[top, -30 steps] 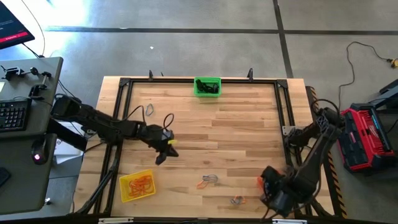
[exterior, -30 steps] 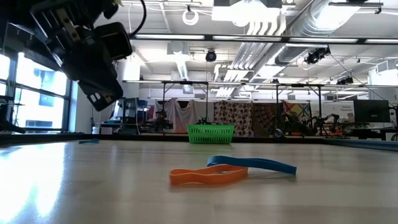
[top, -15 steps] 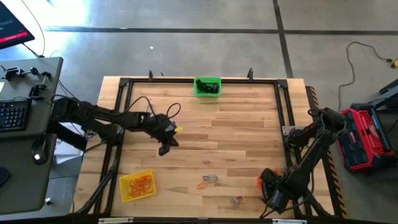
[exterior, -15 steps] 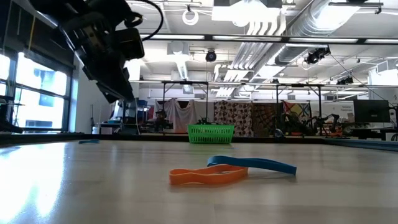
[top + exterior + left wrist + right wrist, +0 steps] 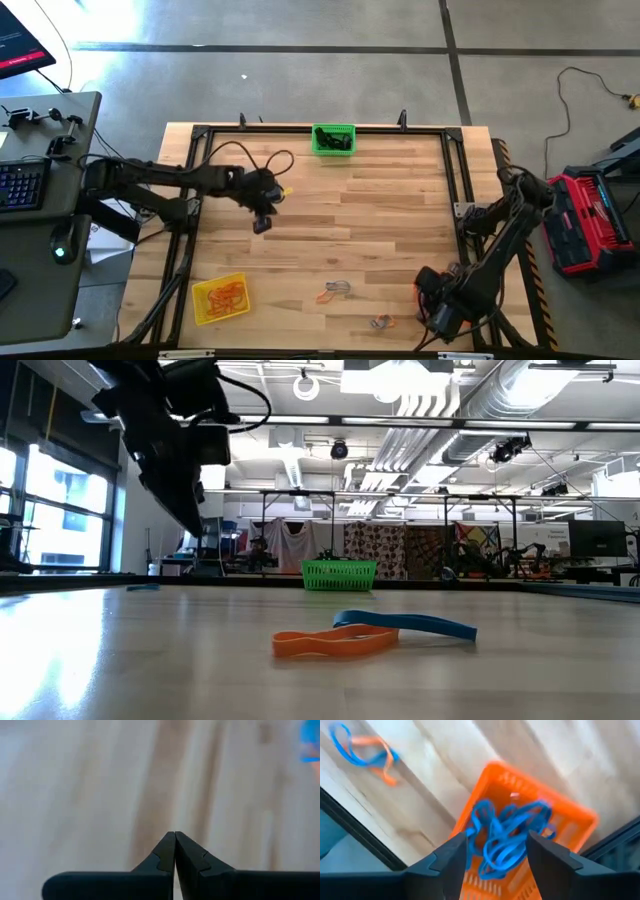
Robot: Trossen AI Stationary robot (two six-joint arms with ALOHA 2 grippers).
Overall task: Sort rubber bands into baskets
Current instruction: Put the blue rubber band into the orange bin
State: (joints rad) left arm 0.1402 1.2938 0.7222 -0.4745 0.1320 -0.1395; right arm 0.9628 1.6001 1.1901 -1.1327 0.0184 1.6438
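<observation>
While poised directly above the orange basket (image 5: pixel 530 835) at the table's near right corner, stands spread wide, the right gripper (image 5: pixel 497 852), holding nothing, with a tangle of blue bands (image 5: pixel 507 840) lying loose in the mesh straight below the fingers. Looks like a drop just made. Hangs mid-table on the far left side, the left gripper (image 5: pixel 262 222), fingertips pinched together in the left wrist view with nothing visible between them.

Matters most for the coming move: the loose rubber bands on bare wood. Lies an orange-and-blue pair (image 5: pixel 335 291) toward the near edge, roughly midway between the yellow basket (image 5: pixel 220 298) and the orange one, long axis running across the table in the low view. Sits another small cluster (image 5: pixel 381 322) nearer still to the right gripper, just beside its basket. By judgement, falls to the right arm for any blue band there. Stands the green basket (image 5: pixel 333 139) at the far edge, well apart from both.
</observation>
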